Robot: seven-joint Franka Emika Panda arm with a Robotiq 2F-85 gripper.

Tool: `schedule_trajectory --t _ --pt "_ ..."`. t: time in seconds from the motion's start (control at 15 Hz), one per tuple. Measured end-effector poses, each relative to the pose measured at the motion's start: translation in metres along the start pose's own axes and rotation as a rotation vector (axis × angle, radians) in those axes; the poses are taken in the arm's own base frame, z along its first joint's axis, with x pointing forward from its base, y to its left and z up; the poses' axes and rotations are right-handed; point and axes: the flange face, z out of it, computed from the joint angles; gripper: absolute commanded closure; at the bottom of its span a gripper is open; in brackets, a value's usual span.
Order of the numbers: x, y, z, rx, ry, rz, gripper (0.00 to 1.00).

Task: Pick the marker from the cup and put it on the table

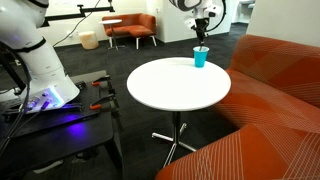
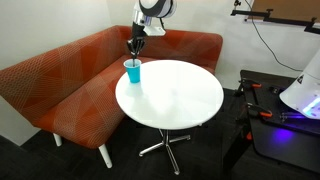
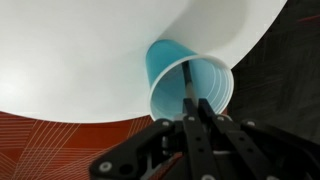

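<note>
Mid-pick, the hand [image 3: 198, 108] is clenching the marker [image 3: 187, 78] inside the cup [image 3: 165, 75]; next probably calls for lifting it straight above the rim.

Orange-red corner sofa [image 2: 60, 75] against white wall [image 2: 50, 20]; dark carpet [image 1: 100, 58]; orange armchair [image 1: 132, 27] far back, possibly stool [image 1: 89, 40] beside.

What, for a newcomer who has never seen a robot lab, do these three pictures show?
A robot arm ends in a two-fingered gripper. Two pictures come from cameras standing in the room, on different sides of the round white table; the third looks down from the arm's wrist. On the table stands a small turquoise cup, near the edge by the orange sofa. In the wrist view the fingers seem closed on a dark marker standing in the cup.
</note>
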Motion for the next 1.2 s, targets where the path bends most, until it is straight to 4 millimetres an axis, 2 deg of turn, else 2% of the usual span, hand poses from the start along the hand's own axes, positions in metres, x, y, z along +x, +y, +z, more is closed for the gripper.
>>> schedule_trajectory --t 0.53,0.93,1.2 --pt "-0.018 -0.015 -0.038 -0.050 0.008 0.037 0.98" --pt "-0.048 -0.030 -0.083 -0.060 0.088 -0.004 0.98" --pt "-0.075 -0.035 -0.106 -0.063 0.181 -0.041 0.98"
